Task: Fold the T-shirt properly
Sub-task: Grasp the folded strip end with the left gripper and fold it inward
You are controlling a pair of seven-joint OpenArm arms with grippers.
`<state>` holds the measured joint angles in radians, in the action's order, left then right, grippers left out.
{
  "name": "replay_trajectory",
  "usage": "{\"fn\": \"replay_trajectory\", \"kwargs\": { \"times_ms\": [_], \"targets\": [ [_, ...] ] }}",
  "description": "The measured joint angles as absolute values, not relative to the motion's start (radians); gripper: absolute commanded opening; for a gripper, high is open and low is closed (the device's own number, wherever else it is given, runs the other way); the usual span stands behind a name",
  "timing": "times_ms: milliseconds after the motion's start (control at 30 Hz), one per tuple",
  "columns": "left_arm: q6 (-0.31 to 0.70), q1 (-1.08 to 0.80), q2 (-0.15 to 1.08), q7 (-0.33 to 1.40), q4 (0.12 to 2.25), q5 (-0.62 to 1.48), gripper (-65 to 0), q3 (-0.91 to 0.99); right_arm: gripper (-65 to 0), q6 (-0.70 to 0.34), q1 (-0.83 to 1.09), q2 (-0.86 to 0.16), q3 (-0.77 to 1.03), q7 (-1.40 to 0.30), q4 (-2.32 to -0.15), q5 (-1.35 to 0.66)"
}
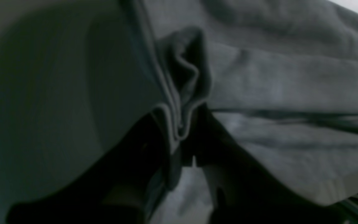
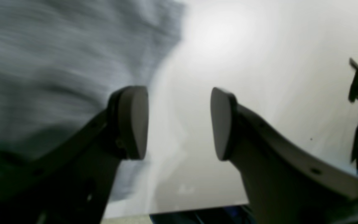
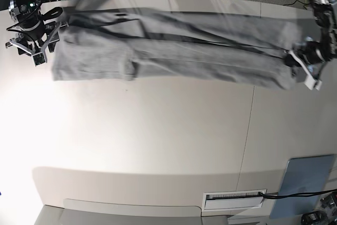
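While the left fingers (image 1: 185, 137) pinch a bunched hem fold of the T-shirt (image 3: 174, 51), the right fingers (image 2: 135, 124) stand spread (nothing between them) beside its other end; the shirt lies stretched along the far edge of the surface (image 3: 158, 135).

The right gripper (image 2: 179, 124) had dark curved fingers (image 2: 259, 149) with flat grey oval pads (image 2: 134, 121). Small screw holes dotted them.
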<state>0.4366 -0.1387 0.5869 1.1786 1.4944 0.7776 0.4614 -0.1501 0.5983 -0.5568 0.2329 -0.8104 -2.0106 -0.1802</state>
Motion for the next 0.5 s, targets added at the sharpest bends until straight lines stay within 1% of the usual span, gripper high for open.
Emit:
{"fn": "replay_trajectory", "kwargs": {
  "times_ms": [67, 200, 333, 400, 500],
  "targets": [
    [0.410, -0.139, 0.590, 1.238, 1.561, 0.784, -65.0, 0.459, -33.4, -0.150, 0.596, -0.557, 0.233, -0.807, -2.011, -0.180],
    [0.403, -0.194, 0.559, 1.225, 1.743, 0.786, -65.0, 0.459, -33.4, -0.150, 0.597, -0.556, 0.233, -0.808, -2.011, -0.182],
    [0.350, -0.308, 0.460, 1.171, 1.946, 0.774, -65.0, 0.446, -33.4, -0.150, 0.597, -0.556, 0.233, -0.808, -2.011, -0.192],
    [0.353, -0.351, 0.397, 1.153, 2.034, 0.788, -65.0, 0.417, -33.4, -0.150, 0.599, -0.556, 0.233, -0.809, -2.011, -0.191],
    [0.355, -0.389, 0.337, 1.119, 2.116, 0.820, -65.0, 0.329, -33.4, -0.150, 0.598, -0.558, 0.233, -0.810, -2.011, -0.192]
  ]
}}
